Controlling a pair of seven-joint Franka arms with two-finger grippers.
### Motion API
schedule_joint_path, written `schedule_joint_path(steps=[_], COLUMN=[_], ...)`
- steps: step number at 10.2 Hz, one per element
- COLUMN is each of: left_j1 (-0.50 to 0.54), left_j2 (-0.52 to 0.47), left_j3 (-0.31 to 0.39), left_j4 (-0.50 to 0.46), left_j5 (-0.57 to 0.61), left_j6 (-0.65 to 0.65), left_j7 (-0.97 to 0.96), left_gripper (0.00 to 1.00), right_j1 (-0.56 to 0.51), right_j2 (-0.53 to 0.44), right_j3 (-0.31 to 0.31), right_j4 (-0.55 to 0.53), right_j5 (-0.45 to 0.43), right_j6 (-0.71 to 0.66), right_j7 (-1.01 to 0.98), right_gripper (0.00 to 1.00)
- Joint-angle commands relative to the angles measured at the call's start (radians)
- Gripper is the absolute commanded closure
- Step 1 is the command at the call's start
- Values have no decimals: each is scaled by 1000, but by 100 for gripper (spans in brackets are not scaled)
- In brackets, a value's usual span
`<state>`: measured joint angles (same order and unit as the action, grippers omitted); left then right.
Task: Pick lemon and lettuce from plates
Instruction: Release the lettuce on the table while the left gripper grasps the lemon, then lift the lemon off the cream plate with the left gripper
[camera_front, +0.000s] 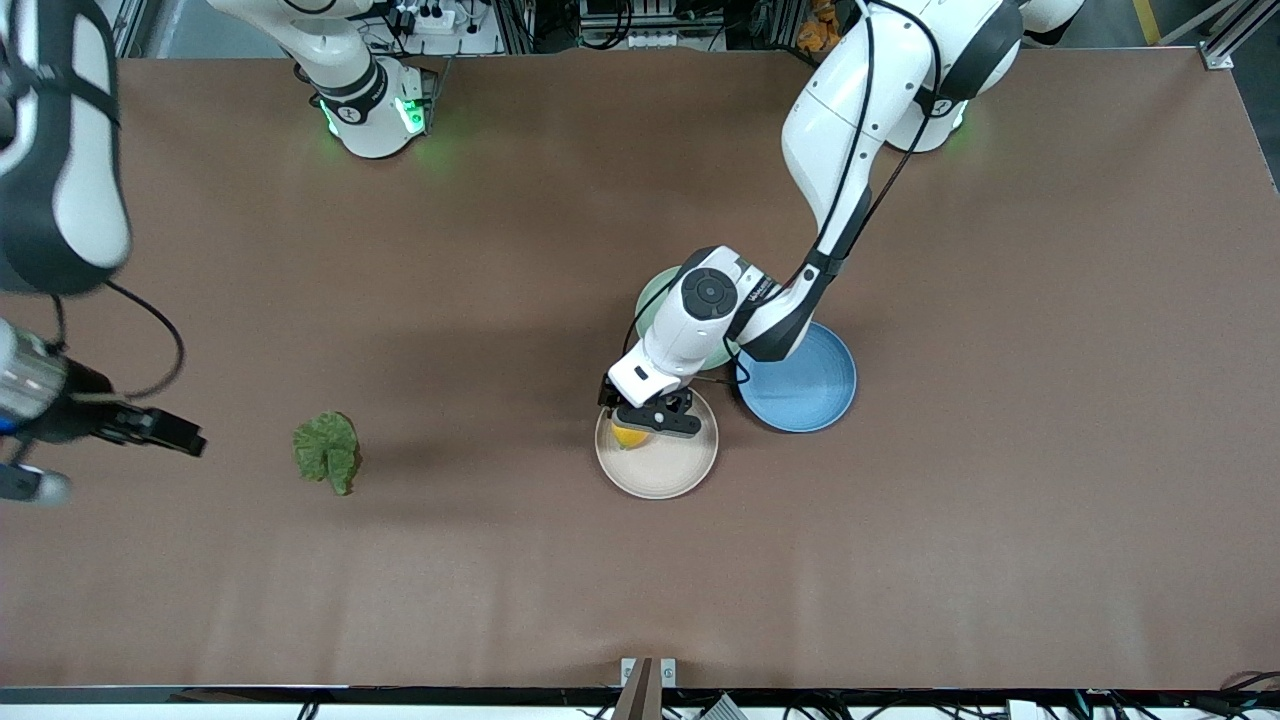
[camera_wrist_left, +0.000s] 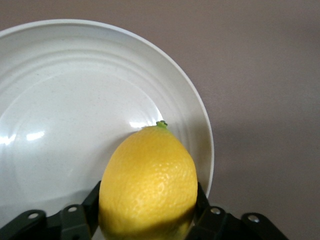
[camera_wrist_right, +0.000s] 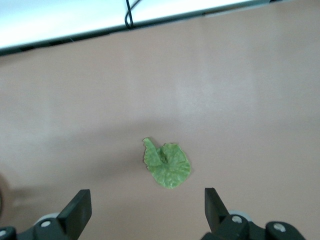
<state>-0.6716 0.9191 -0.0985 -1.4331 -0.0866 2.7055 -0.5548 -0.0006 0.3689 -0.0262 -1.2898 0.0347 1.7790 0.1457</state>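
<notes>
The yellow lemon (camera_front: 628, 436) is at the beige-cream plate (camera_front: 665, 478), at the rim toward the right arm's end. My left gripper (camera_front: 640, 424) is closing around the lemon (camera_wrist_left: 150, 175), with a black finger (camera_wrist_left: 89, 202) on each side, over the plate (camera_wrist_left: 70, 95). I cannot tell whether the lemon still touches the plate. The dark green lettuce (camera_front: 327, 452) lies flat on the bare table toward the right arm's end. My right gripper (camera_front: 180, 437) is open and empty in the air beside the lettuce (camera_wrist_right: 167, 165). The mint green plate (camera_front: 652, 292) is mostly hidden under the left arm.
A blue plate (camera_front: 805, 392) lies beside the beige-cream plate, toward the left arm's end, and looks empty. The table's front edge (camera_wrist_right: 150, 20) shows past the lettuce in the right wrist view. The left arm hangs over the mint and blue plates.
</notes>
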Motion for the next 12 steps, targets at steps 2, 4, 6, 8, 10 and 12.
schedule_joint_path(steps=[2,4,6,8,10,12], left_j1=[-3,50,117,186,269,373], left_j2=[-26,-96,-195,-317,-443,-517], left_j3=[17,19,19,28,26,20], left_j4=[14,13,-10,-123,-286,-406], left_j5=[-22,-18,-13,37,126,218], left_j6=[-21,-160,-387,-461,-460,-455], left_j7=[-20,-17,-17,-11,-2,56], left_gripper=[100,100,100,100,100,100], right_j1=[-15,-13,-16,-16,-16,-15], right_j2=[-134,-182,-194,-197,-211,-226], right_j3=[19,19,17,19,19,22], right_j4=[-23,-23,1,17,33,34], right_j5=[-7,-10,-4,1,1,2], right_j6=[-71,-113,-156,-196,-236,-240], right_j7=[-6,-5,-6,-8,-8,-18], right_gripper=[0,0,0,0,0,0])
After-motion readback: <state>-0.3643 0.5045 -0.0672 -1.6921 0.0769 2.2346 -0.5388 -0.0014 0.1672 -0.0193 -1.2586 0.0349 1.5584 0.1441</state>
